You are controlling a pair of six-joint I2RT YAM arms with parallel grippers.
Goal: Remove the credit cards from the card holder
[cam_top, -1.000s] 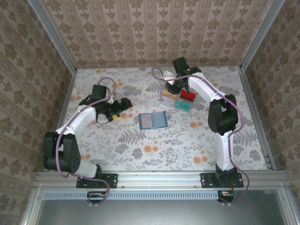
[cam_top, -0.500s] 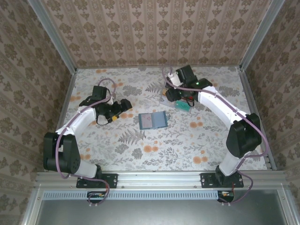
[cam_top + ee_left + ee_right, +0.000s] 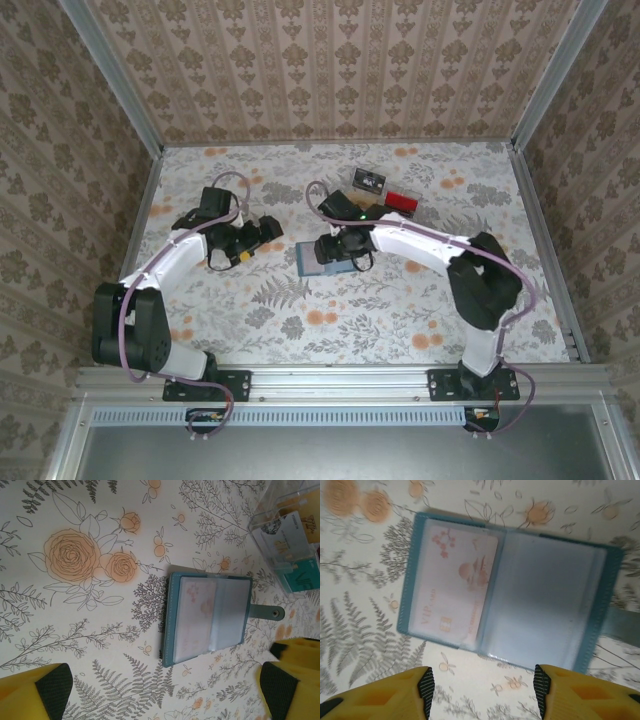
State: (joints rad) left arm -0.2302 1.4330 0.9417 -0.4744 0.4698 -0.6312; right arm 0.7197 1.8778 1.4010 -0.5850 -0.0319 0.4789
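Top view. Card holder (image 3: 308, 262) open flat near the middle of the floral surface (image 3: 400, 310), its right part hidden beneath the right end effector (image 3: 336, 250) poised directly over it. Left end effector (image 3: 262, 232) near the holder's left side, low over the surface, pointing right toward it, not touching. Farther back and to the right, well apart from the holder, a clear tray (image 3: 370, 180) with a red block (image 3: 402, 200) inside it.

Left wrist view. Yellow fingers (image 3: 35, 695) spread wide at the lower corners, nothing between them but patterned surface. Card holder beyond the tips, both panels facing up, a pale card (image 3: 192, 617) tucked under the clear pocket of one panel, a closing strap (image 3: 267, 612) sticking out from the other panel. Clear tray at the upper right corner, a teal block (image 3: 300, 577) inside it.

Right wrist view. Looks straight down on the open card holder, slightly blurred. Pale card, with pinkish print and the letters VIP, seated in the left pocket. Right pocket a plain blue-grey sheet. Fingers (image 3: 380, 692) apart at the bottom edge, gripping nothing, clear of the holder.
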